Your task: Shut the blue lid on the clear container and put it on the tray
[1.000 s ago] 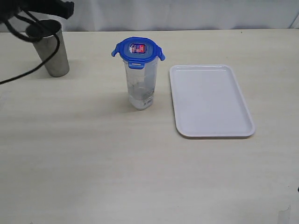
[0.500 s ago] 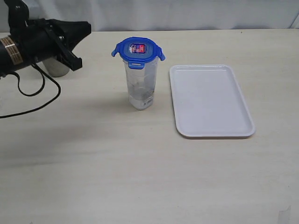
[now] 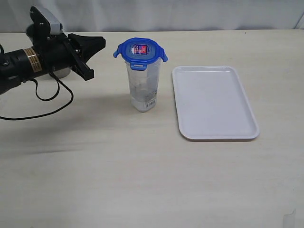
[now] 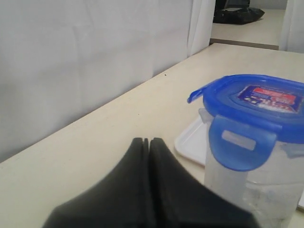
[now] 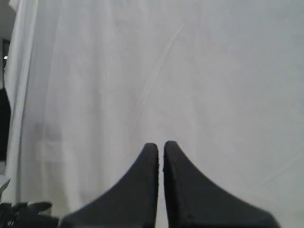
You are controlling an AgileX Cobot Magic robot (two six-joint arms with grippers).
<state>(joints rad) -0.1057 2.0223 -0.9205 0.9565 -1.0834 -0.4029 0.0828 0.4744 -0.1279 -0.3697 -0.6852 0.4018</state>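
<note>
A pale bench runs back to a white curtain. Over the last second the left claw [image 3: 100, 42] has swung in from the far corner, and its shut fingers now point at the blue lid [image 3: 140, 50] from close by. The lid sits on the clear container [image 3: 143, 88], which stands just beside the tray [image 3: 213, 102], unmoved, with side tabs still flared. Pressing them down looks next. The right claw [image 5: 160, 145] is closed too, facing the curtain.
</note>
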